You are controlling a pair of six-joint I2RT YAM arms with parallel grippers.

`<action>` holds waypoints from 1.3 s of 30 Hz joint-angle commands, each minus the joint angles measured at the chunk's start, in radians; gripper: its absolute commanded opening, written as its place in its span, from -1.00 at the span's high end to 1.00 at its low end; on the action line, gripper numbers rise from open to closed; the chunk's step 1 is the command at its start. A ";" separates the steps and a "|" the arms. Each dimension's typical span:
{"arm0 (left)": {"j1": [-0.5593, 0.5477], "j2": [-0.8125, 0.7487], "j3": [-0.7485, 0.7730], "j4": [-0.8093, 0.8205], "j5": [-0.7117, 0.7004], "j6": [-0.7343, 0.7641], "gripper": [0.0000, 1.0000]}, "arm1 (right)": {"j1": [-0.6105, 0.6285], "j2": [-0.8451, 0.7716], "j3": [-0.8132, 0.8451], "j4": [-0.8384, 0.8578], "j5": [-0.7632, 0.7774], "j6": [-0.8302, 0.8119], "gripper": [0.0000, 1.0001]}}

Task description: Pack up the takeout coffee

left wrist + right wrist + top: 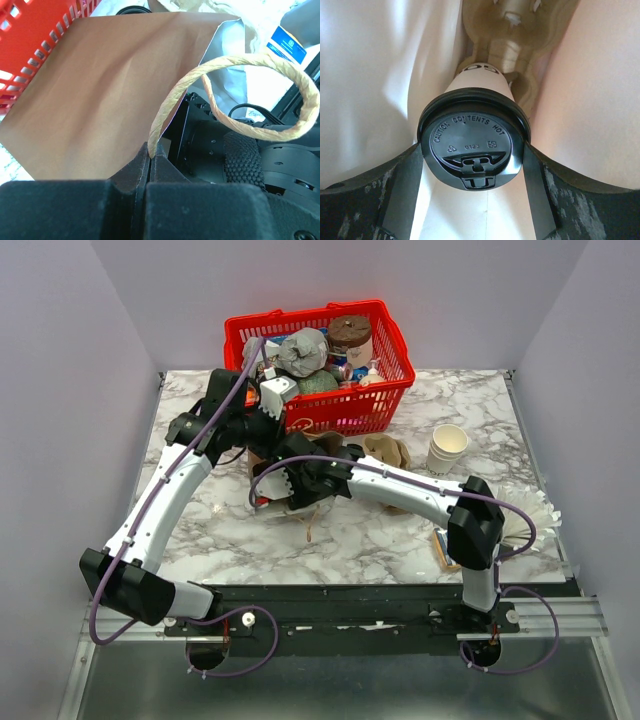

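Two grippers, each closed on something.

Right gripper (472, 167): spread only to the cup's width and clamped on the takeout coffee (472, 142), one finger (395, 190) against each side of the black dome lid's rim. Lid face turned straight back toward the wrist camera, embossed caution text readable. White cup body running away from the hand, dark print showing on its upper side. Cup centred between the fingers, not leaning to either side. Held inside the brown paper bag (590, 100): pale paper wall close on the left, tan wall close on the right, moulded pulp cup carrier beyond the cup's far end. From the top camera, cup itself hidden under the right arm, with that gripper at the bag's mouth near the middle of the marble table (370, 530).

Left gripper (151, 155): pinched fully shut on the twisted paper handle (235, 61) near the bag's edge, rest of the loop arching free over the right arm's black body. Bag's flat brown side spread to the left of that pinch.

Just behind the bag, red basket (390, 390) full of assorted items. Off to the right, well apart from both grippers, stack of lidless paper cups (447, 448).
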 commanded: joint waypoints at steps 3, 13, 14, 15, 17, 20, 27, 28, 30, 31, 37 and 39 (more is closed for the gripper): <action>-0.041 0.008 -0.012 0.008 0.094 -0.025 1.00 | 0.018 0.020 0.090 -0.038 0.062 0.050 0.99; -0.043 0.016 -0.013 0.014 0.086 -0.031 1.00 | 0.018 0.020 0.054 0.000 0.139 0.050 0.99; -0.043 0.013 -0.015 0.012 0.088 -0.031 1.00 | 0.019 0.020 0.041 0.017 0.143 0.040 0.99; -0.043 0.013 -0.017 0.009 0.092 -0.028 1.00 | 0.019 0.020 0.035 0.034 0.143 0.035 0.99; -0.043 0.014 -0.020 0.006 0.098 -0.028 1.00 | 0.019 0.019 0.024 0.077 0.134 0.023 0.99; -0.044 0.016 -0.024 0.003 0.105 -0.029 1.00 | 0.019 0.022 0.008 0.126 0.131 0.011 0.99; -0.044 0.016 -0.032 0.003 0.109 -0.028 1.00 | 0.016 0.035 -0.023 0.171 0.146 -0.022 0.99; -0.044 0.016 -0.032 0.004 0.111 -0.029 1.00 | 0.013 0.040 -0.023 0.175 0.159 -0.023 0.99; -0.044 0.016 -0.032 0.006 0.111 -0.031 1.00 | 0.010 0.045 -0.025 0.177 0.163 -0.028 0.99; -0.044 0.016 -0.033 0.008 0.112 -0.032 1.00 | 0.007 0.046 -0.028 0.189 0.168 -0.029 0.99; -0.044 0.013 -0.033 0.009 0.121 -0.040 1.00 | -0.001 0.066 -0.052 0.220 0.171 -0.045 0.99; -0.044 0.011 -0.035 0.012 0.123 -0.043 1.00 | -0.004 0.077 -0.060 0.234 0.174 -0.049 0.99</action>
